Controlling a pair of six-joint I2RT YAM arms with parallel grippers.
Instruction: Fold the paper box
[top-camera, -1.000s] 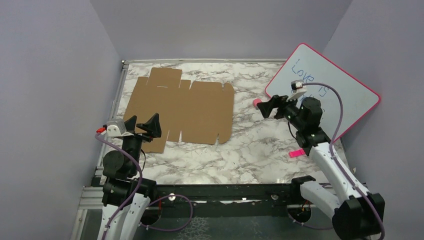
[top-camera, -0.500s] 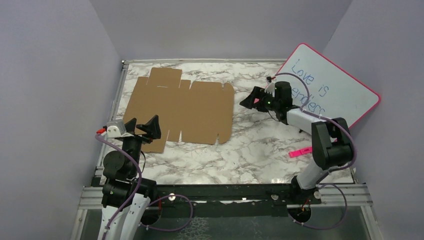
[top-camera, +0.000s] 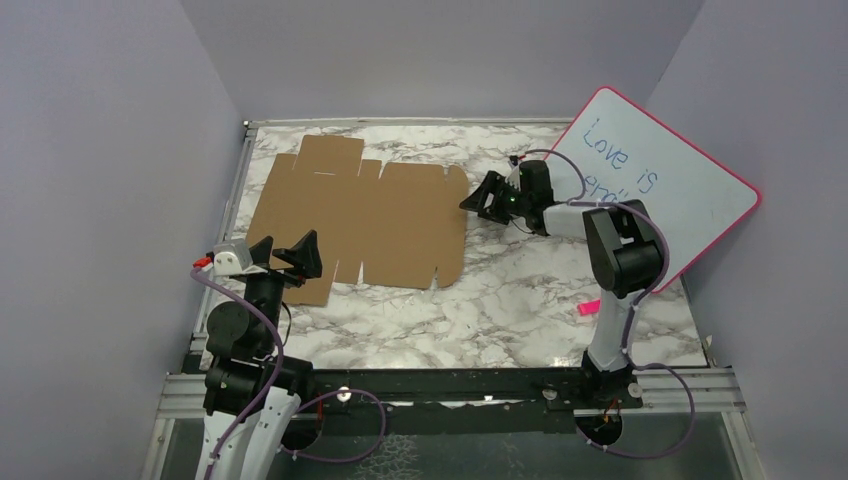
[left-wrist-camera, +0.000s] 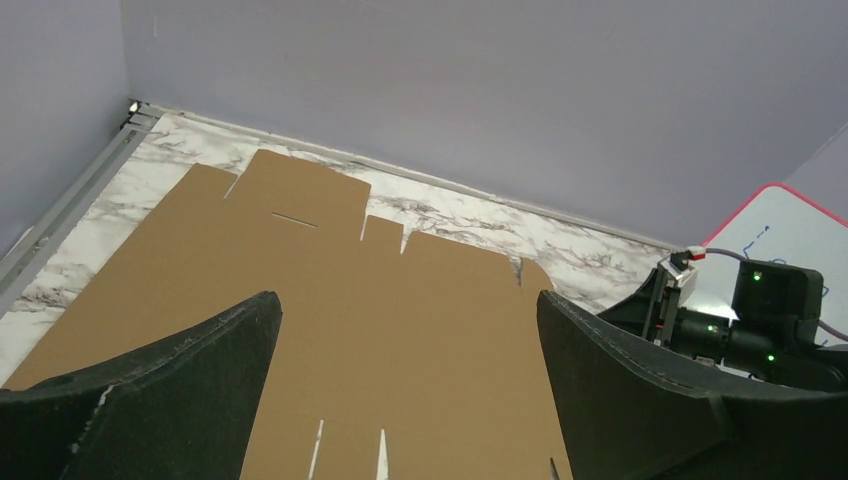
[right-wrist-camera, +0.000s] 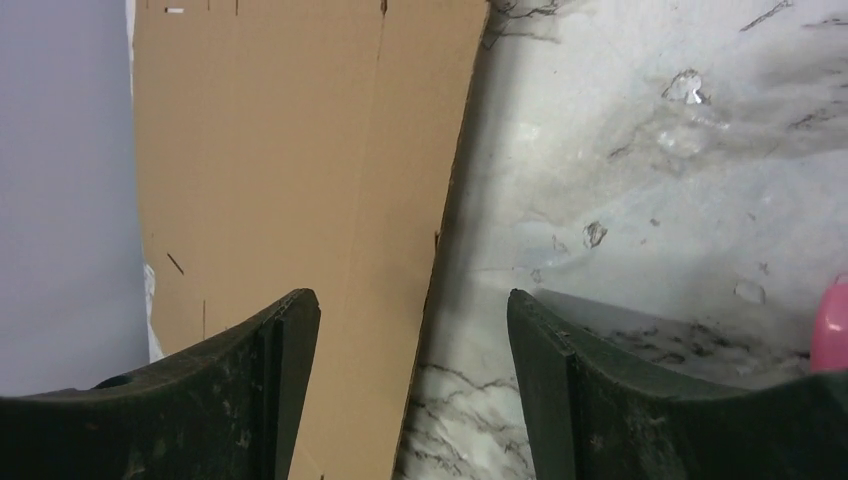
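Note:
The paper box (top-camera: 360, 215) is a flat brown die-cut cardboard sheet with flaps and slits, lying on the marble table at the back left. My left gripper (top-camera: 285, 255) hovers over its near left corner, wide open and holding nothing; in the left wrist view the sheet (left-wrist-camera: 330, 280) fills the space beyond the left gripper (left-wrist-camera: 408, 300). My right gripper (top-camera: 478, 200) is stretched out low to the sheet's right edge. In the right wrist view the right gripper (right-wrist-camera: 410, 297) is open and straddles that edge of the cardboard (right-wrist-camera: 290, 150), one finger over the sheet and one over marble.
A pink-rimmed whiteboard (top-camera: 655, 185) with blue writing leans at the back right. A pink marker (top-camera: 589, 306) lies on the table near the right arm. A pink object (right-wrist-camera: 832, 325) shows at the right wrist view's edge. Grey walls close three sides; a metal rail (top-camera: 232, 200) runs along the left.
My right arm has swung left from the whiteboard to the cardboard's right edge, and its jaws have narrowed somewhat. The left arm and the sheet have not moved.

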